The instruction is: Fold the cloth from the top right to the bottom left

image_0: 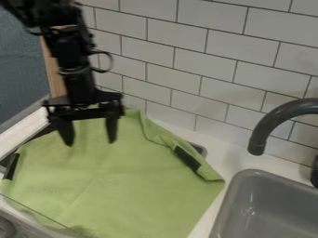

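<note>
The black gripper point(90, 139) hangs at the upper left, over the upper part of the green cloth point(118, 181). Its two fingers point down, spread apart, with only green fabric visible behind the gap. The cloth lies spread out across the counter's left side. Along its right edge a narrow strip is turned over, bunched and creased, with a dark patch on it. Another dark patch shows at the cloth's left edge. Whether the fingertips touch the fabric I cannot tell.
A grey sink point(270, 209) is at the lower right, with a dark curved faucet point(267, 123) above it. White wall tiles point(205, 56) rise behind the counter. A window frame point(25, 132) borders the left side. Part of a dark-rimmed object point(199, 148) shows behind the cloth's right edge.
</note>
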### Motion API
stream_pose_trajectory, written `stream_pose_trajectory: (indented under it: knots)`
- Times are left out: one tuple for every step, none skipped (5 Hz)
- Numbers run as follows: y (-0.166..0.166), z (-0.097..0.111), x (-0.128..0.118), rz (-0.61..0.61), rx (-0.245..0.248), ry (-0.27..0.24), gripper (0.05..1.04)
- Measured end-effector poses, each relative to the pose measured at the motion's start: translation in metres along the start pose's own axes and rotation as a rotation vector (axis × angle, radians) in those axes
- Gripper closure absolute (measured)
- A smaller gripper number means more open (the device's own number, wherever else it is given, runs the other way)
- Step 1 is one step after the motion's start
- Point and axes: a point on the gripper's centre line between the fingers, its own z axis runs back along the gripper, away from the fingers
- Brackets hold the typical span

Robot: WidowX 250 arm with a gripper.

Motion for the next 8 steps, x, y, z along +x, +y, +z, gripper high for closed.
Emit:
stream_pose_trajectory:
  knots:
    - [-0.032, -0.003, -0.002, 0.067, -0.032, -0.034, 0.085]
    - [-0.059, -0.014, 0.001, 0.063, -0.032, -0.023, 0.085]
    - [-0.083, -0.024, 0.004, 0.069, -0.052, -0.028, 0.085]
    - [-0.101, -0.031, 0.013, 0.075, -0.066, -0.036, 0.085]
    - [-0.111, -0.041, 0.018, 0.078, -0.048, -0.049, 0.085]
    - [-0.118, -0.053, 0.024, 0.066, -0.033, -0.040, 0.085]
    - [-0.124, -0.066, 0.025, 0.043, -0.007, -0.030, 0.130]
    - [-0.124, -0.069, 0.027, 0.052, -0.008, -0.037, 0.428]
